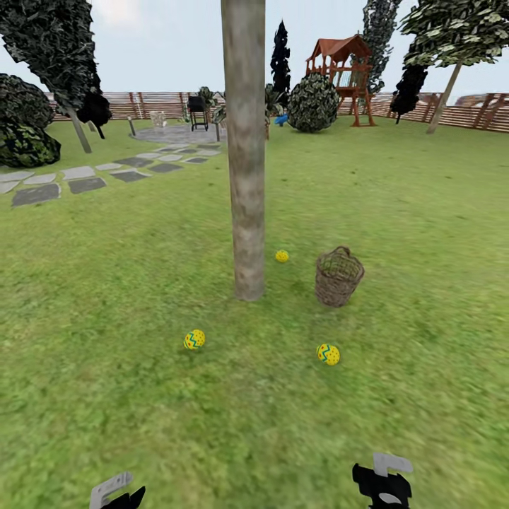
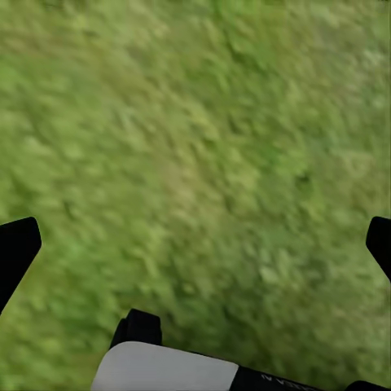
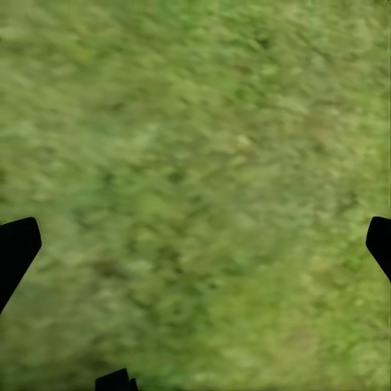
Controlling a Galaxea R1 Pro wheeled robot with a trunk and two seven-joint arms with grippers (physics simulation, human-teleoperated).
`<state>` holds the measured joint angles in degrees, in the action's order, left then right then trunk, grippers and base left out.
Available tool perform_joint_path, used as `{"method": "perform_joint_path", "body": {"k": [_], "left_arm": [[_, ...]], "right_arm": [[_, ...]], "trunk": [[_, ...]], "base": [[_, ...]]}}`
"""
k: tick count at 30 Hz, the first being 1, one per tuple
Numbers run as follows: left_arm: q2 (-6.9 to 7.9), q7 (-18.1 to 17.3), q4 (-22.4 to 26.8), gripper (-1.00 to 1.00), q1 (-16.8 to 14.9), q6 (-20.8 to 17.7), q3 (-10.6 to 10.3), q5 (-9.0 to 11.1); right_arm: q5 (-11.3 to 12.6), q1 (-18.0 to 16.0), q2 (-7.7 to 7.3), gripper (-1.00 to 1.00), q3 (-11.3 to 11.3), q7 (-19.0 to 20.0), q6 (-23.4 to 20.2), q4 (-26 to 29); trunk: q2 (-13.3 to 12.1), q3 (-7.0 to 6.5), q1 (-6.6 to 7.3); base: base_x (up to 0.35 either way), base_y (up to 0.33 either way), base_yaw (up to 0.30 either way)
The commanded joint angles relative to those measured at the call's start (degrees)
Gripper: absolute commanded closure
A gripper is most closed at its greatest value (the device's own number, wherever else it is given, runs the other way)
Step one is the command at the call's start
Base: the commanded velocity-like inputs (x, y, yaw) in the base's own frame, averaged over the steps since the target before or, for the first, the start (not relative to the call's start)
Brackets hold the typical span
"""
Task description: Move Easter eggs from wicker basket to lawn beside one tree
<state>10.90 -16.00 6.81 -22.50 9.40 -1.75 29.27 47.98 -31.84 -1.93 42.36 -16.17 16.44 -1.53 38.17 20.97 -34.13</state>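
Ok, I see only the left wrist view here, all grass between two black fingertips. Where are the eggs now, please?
Observer: In the head view all three Easter eggs lie on the lawn: one in front of the tree trunk and to its left, one in front of the wicker basket, one between trunk and basket.
Operator: Is something left in the basket?
Observer: It stands upright right of the trunk; I see no egg in it, though its bottom is hidden.
Operator: And the right gripper?
Observer: The right gripper is open over bare grass, holding nothing.
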Motion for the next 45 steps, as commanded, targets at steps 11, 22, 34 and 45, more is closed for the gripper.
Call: {"method": "perform_joint_path", "body": {"k": [11, 22, 34, 45], "left_arm": [[-1.99, 0.1, -3.1, -1.0, 0.1, 0.0, 0.0, -0.3], [-1.71, 9.6, -4.8, -1.0, 2.3, -0.1, -0.2, -0.4], [-1.56, 15.4, -5.0, -1.0, 2.7, 0.1, -0.3, -6.3], [-1.48, 15.6, -5.0, -1.0, 2.7, 0.0, -0.3, -6.9]], "right_arm": [[-5.3, 5.9, -1.75, -1.0, 1.0, 0.1, 0.5, -0.1], [-5.4, 6.5, -4.19, -1.0, 1.0, 10.0, 1.9, -0.4], [-5.3, 7.3, -5.19, -1.0, 0.8, 13.8, 1.9, -0.3], [-5.3, 7.6, -4.96, -1.0, 0.8, 14.1, 1.9, -0.2]], "trunk": [[-4.4, -3.01, 2.42], [-8.8, -6.01, 4.84], [-13.7, -9.28, 7.47], [-15.3, -11.02, 8.34]], "base": [[0.0, 0.0, 0.0], [0.0, 0.0, 0.004], [0.0, 0.0, 0.068], [0.0, 0.0, 0.076]]}}
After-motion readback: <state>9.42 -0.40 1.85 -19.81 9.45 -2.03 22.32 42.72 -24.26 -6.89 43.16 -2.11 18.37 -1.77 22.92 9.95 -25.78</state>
